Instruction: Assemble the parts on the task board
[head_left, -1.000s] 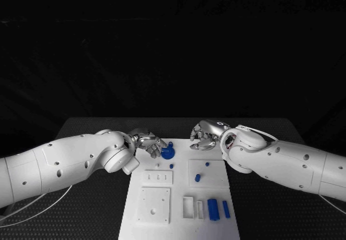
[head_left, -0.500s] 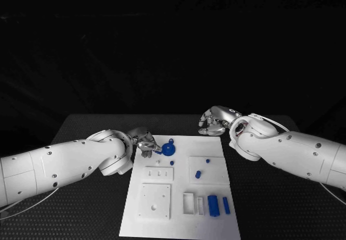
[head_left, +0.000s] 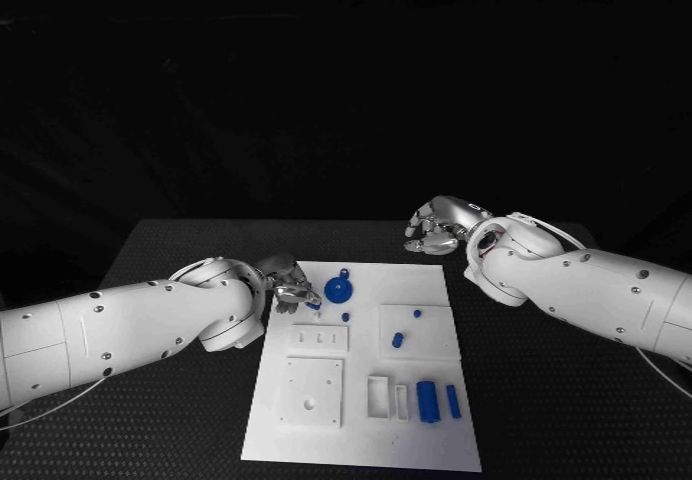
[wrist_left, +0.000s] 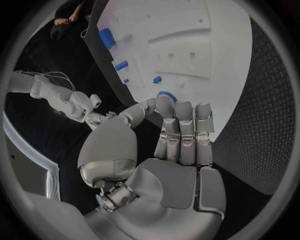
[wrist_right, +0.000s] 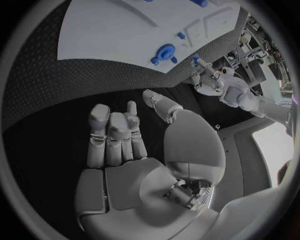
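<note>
The black worktop (head_left: 188, 400) carries the white task board (head_left: 368, 440) in its middle. A round blue part (head_left: 339, 292) lies near the board's far end, with a small blue part (head_left: 345, 317) just beside it. Two more small blue parts (head_left: 398, 340) stand on a raised white block. Near the close end, two long blue parts (head_left: 427, 400) lie beside a white frame with slots (head_left: 378, 396).

The left hand (head_left: 293, 293) rests at the board's left edge, near the round blue part, fingers loosely bent and holding a small blue part. The right hand (head_left: 436, 226) hangs past the board's far right corner, over the worktop, fingers curled in, holding nothing.
</note>
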